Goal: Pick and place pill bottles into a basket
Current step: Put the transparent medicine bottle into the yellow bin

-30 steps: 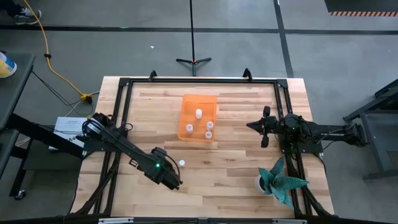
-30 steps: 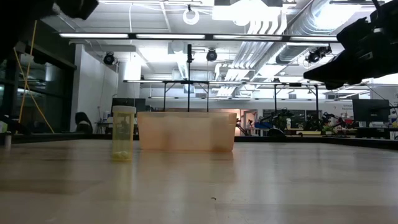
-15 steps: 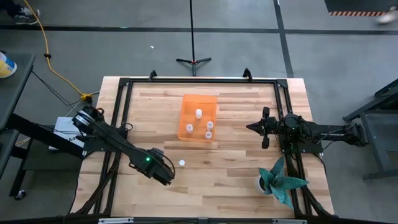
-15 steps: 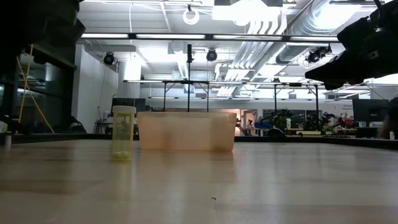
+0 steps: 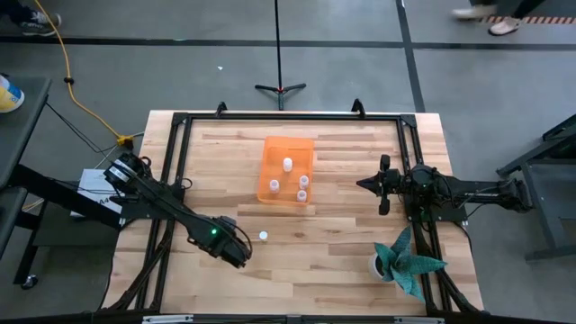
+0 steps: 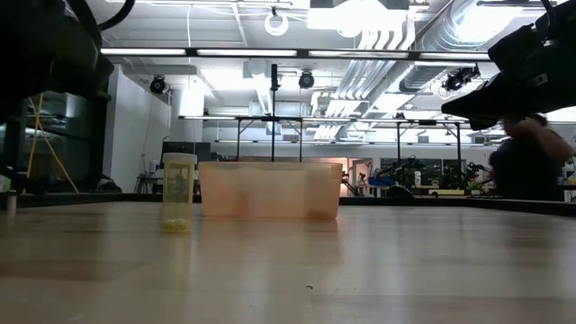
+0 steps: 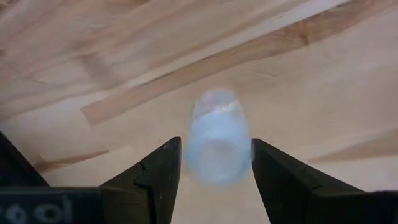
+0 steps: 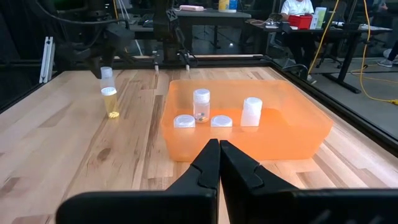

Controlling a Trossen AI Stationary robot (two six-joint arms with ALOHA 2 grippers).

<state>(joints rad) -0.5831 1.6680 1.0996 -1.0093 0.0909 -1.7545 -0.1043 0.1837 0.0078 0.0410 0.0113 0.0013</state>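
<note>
Left pincer (image 7: 214, 165) spread wide, fingers either side of upright pill bottle (image 7: 217, 144), not touching.

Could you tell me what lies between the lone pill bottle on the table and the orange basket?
Only bare wood. The high view shows nothing between the pill bottle and the basket; the left gripper sits on the bottle's other side.

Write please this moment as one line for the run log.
left gripper: open, fingers either side of a pill bottle on table | right gripper: shut, waiting beside basket | basket: four bottles inside
</note>
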